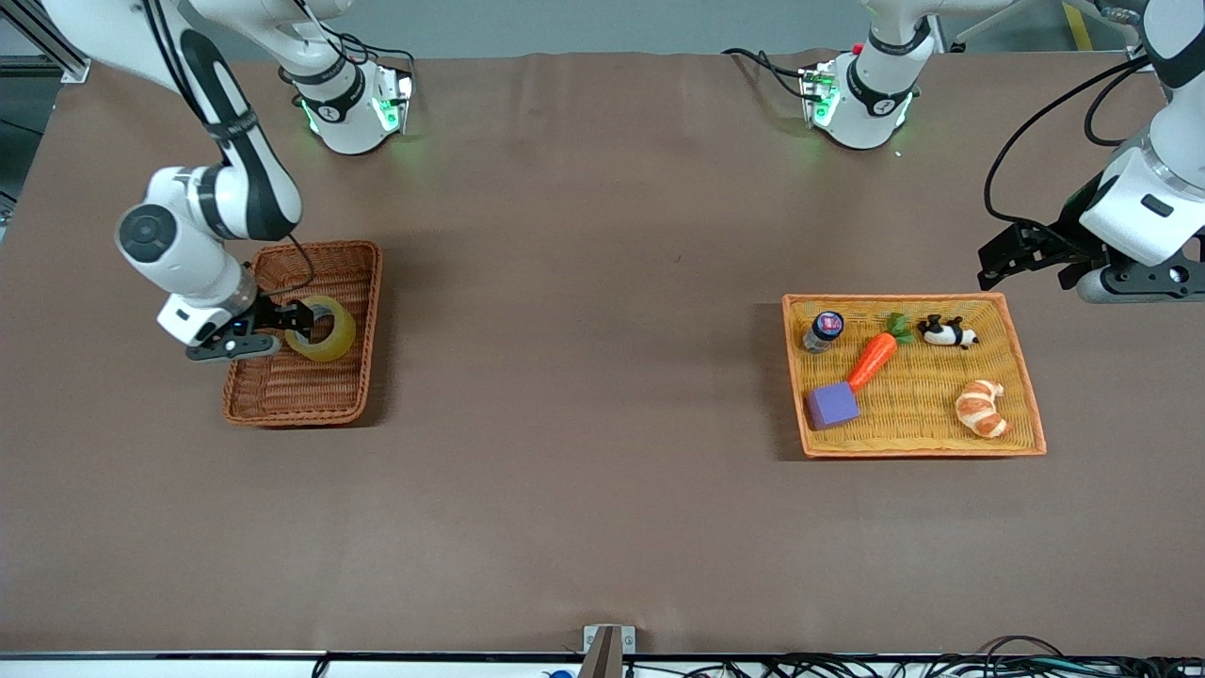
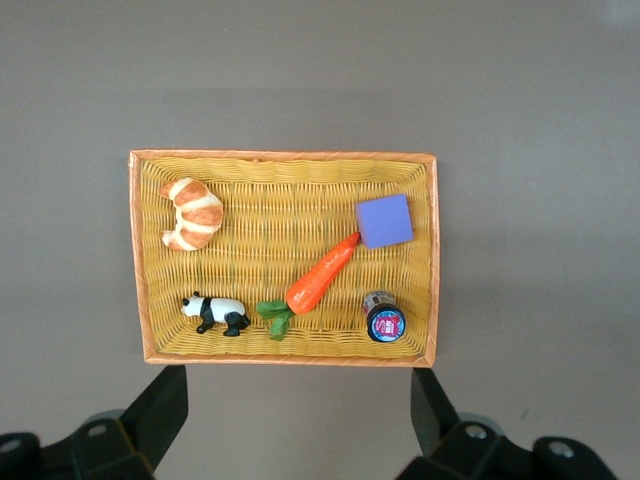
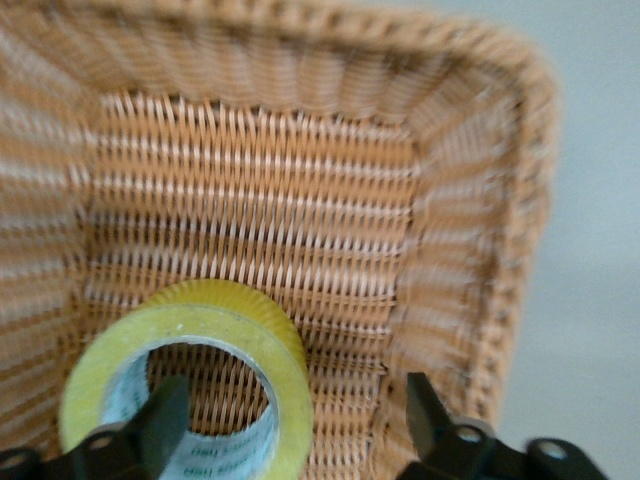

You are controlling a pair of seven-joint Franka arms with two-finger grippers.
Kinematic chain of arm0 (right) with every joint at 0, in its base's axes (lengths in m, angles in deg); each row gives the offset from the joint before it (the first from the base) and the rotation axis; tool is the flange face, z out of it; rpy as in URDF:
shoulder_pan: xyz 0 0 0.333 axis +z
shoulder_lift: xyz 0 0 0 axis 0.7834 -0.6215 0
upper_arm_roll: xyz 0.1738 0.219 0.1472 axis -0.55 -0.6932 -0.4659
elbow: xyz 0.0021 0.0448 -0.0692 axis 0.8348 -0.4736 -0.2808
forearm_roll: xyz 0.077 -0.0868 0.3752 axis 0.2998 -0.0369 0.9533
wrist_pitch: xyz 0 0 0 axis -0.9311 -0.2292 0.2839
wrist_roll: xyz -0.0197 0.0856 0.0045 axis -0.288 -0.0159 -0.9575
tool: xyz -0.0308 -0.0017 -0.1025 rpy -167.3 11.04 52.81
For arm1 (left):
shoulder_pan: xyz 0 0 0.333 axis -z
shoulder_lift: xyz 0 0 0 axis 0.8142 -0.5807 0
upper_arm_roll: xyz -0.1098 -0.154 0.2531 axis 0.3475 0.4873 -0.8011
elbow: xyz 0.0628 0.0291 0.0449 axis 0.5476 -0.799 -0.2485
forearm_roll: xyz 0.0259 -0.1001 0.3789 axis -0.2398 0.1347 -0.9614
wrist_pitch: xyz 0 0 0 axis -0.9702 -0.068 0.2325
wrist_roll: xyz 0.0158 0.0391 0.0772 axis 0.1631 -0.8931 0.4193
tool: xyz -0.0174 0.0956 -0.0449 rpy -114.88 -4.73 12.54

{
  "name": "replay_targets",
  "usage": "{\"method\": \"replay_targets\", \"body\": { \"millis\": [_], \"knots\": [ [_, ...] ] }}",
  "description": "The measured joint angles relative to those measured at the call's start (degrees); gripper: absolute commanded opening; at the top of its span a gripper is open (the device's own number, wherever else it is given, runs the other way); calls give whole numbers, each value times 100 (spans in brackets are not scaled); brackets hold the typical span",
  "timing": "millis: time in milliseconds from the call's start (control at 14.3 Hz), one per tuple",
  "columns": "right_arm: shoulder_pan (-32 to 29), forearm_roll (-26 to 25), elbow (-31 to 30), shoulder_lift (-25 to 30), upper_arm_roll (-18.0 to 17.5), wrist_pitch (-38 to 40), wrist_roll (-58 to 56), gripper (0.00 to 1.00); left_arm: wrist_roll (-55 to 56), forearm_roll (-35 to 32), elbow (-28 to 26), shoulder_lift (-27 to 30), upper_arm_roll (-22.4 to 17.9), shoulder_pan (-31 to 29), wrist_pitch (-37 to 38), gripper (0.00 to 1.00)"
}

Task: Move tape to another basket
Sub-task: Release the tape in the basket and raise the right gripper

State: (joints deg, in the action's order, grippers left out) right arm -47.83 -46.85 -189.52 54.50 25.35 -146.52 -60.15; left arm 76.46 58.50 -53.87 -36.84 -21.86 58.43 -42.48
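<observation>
The tape (image 1: 341, 335), a yellowish ring with a grey core, lies flat in the reddish-brown wicker basket (image 1: 311, 395) at the right arm's end of the table. My right gripper (image 1: 299, 320) is above that basket and open. In the right wrist view one finger is above the tape and the other stands well clear of its outer side, over the basket floor (image 3: 250, 200); the right gripper (image 3: 295, 420) does not clamp the roll. My left gripper (image 1: 1000, 260) waits open and empty in the air, over the table beside the yellow tray.
The flat yellow-orange tray (image 1: 927, 453) at the left arm's end holds a croissant (image 1: 981, 409), a carrot (image 1: 874, 360), a purple block (image 1: 832, 405), a panda figure (image 1: 947, 331) and a small jar (image 1: 825, 330). The left wrist view shows the tray (image 2: 285, 157) past the left gripper (image 2: 300, 410).
</observation>
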Motion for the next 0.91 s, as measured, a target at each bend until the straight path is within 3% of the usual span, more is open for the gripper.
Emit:
{"method": "replay_targets", "body": {
  "millis": [350,911],
  "knots": [
    [0,33,1887,542,-22,2942,0,100,3,0,4,-9,6,2,0,99],
    [1,282,4076,991,-70,5584,1008,100,5,0,13,-20,10,5,0,99]
  ]
}}
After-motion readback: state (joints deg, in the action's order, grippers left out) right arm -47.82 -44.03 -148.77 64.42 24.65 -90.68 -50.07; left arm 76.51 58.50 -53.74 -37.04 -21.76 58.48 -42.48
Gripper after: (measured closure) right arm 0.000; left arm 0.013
